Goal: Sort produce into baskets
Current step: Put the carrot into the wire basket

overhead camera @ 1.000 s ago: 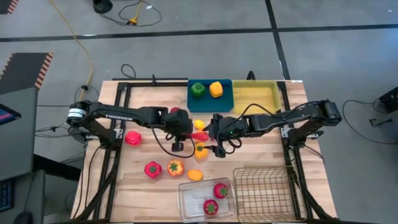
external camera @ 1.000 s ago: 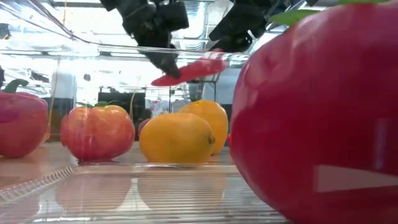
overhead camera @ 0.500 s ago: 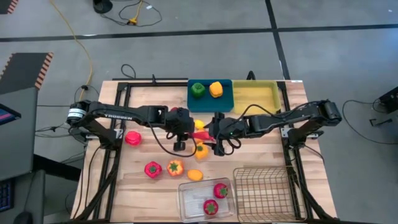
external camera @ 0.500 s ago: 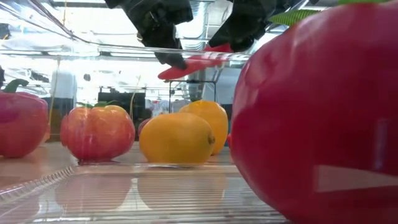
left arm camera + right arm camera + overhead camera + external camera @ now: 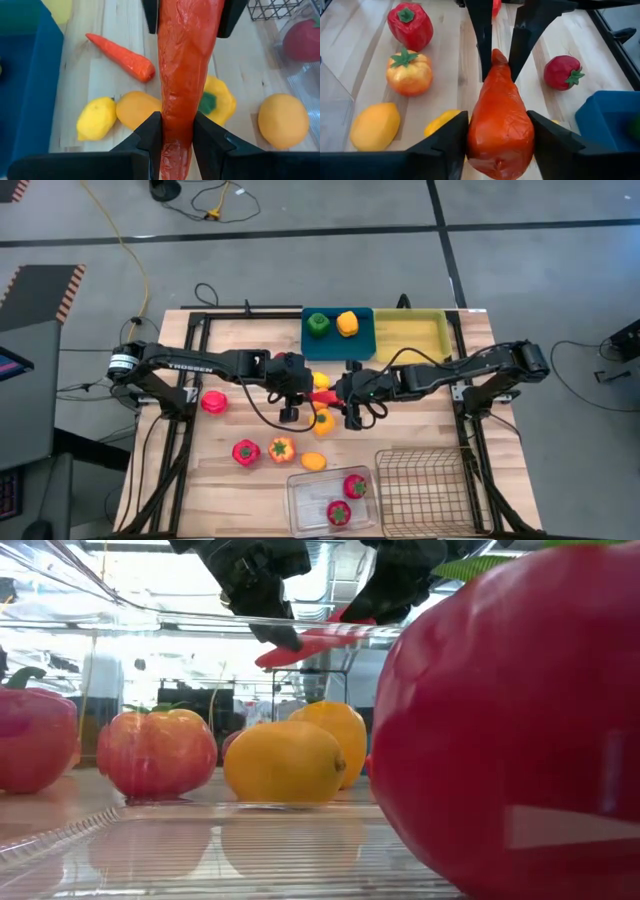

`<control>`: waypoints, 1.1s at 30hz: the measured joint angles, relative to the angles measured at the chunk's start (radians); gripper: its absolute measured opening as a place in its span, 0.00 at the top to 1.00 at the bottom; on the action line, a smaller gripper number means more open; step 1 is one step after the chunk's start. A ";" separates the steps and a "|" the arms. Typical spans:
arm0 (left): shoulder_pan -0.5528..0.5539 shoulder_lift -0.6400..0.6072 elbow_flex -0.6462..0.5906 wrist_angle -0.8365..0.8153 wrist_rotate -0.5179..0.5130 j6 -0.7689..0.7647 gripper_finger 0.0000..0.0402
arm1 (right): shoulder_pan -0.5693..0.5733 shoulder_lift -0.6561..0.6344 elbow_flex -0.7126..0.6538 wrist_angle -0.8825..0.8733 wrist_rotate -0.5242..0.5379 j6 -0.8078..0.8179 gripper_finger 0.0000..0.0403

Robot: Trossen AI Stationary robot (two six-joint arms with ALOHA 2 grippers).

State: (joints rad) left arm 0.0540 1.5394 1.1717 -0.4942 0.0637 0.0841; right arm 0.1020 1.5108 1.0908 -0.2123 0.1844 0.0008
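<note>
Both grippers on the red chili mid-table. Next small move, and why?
Probably the left gripper opens and backs off. Both grippers pinch opposite ends of the red chili, held above the table: the right gripper has its fingers against the thick end, so the handover looks ready once that grip is firm.

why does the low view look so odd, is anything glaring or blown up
Low view: it looks through the clear bin, a red fruit pressed near the lens fills the right side, and the room behind is washed out bright. High view: even light.
</note>
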 joint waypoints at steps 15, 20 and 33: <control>0.000 0.000 0.000 -0.002 -0.010 0.001 0.77 | 0.000 0.000 0.000 0.003 -0.003 0.000 0.51; -0.001 0.000 0.000 -0.002 -0.051 0.002 0.62 | 0.001 0.000 0.000 0.005 -0.002 -0.001 0.54; 0.000 0.000 0.000 -0.014 -0.058 0.048 0.38 | 0.002 -0.012 0.045 -0.133 -0.029 0.002 0.55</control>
State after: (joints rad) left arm 0.0536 1.5394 1.1717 -0.5081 0.0055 0.1320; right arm 0.1043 1.4986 1.1363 -0.3456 0.1551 0.0027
